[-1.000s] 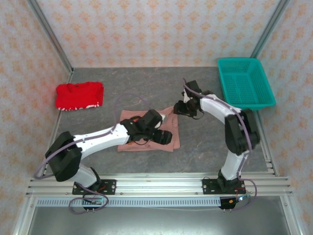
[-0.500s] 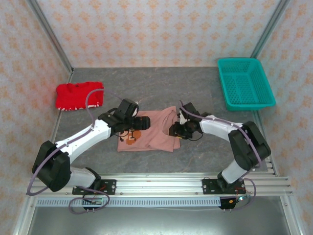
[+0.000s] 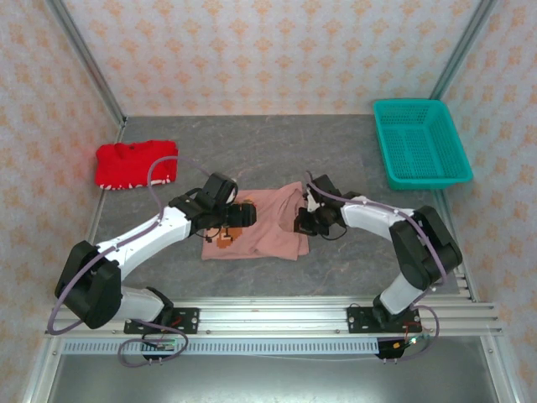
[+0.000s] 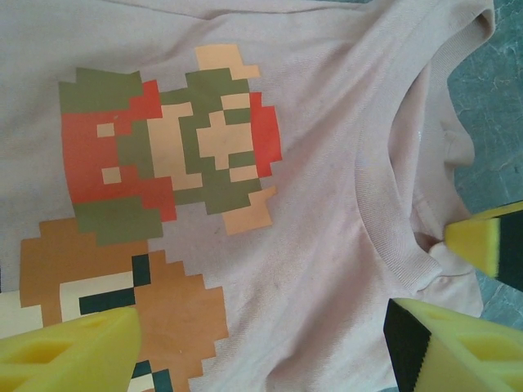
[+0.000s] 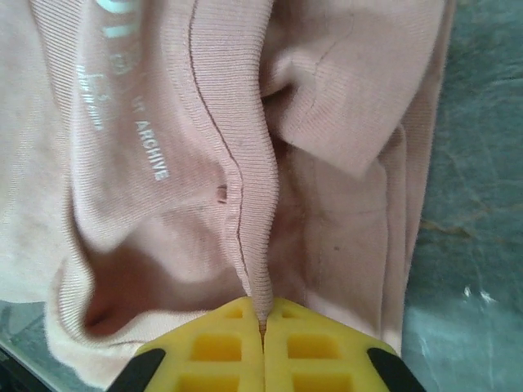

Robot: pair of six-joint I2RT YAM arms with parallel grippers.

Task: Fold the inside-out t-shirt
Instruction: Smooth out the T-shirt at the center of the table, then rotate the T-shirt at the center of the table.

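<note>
Surface: grey stone-look table [image 3: 277, 151], patterned wallpaper walls [image 3: 252, 50] on three sides.

T-shirt [image 3: 264, 231]: salmon-pink, lying roughly flat in a loose rectangle mid-table, between the two arms. Its right edge is bunched and folded over. A pixel-block print [image 4: 163, 155] in red, olive, tan and orange faces up on the left part of the t-shirt. In the left wrist view the ribbed collar [image 4: 384, 220] curves just right of the print.

Left gripper [image 3: 247, 214]: over the t-shirt's left half, above the print. Its jaws stand wide apart, with the yellow fingers [image 4: 73, 351] spread to either side of the print and nothing between them. They do not touch the cloth.

Right gripper [image 3: 304, 222]: at the t-shirt's right edge, by the collar. In the right wrist view the gripper [image 5: 263, 322] has its yellow pads pressed together, pinching a raised ridge of collar rib that runs straight into them. White lettering [image 5: 151, 151] reading "ARCHIVE" shows on the cloth left of that ridge.

Red garment [image 3: 134, 164]: folded, well apart from the t-shirt, far-left of it.

Teal basket [image 3: 419, 143]: well apart from the t-shirt, far-right of it.
</note>
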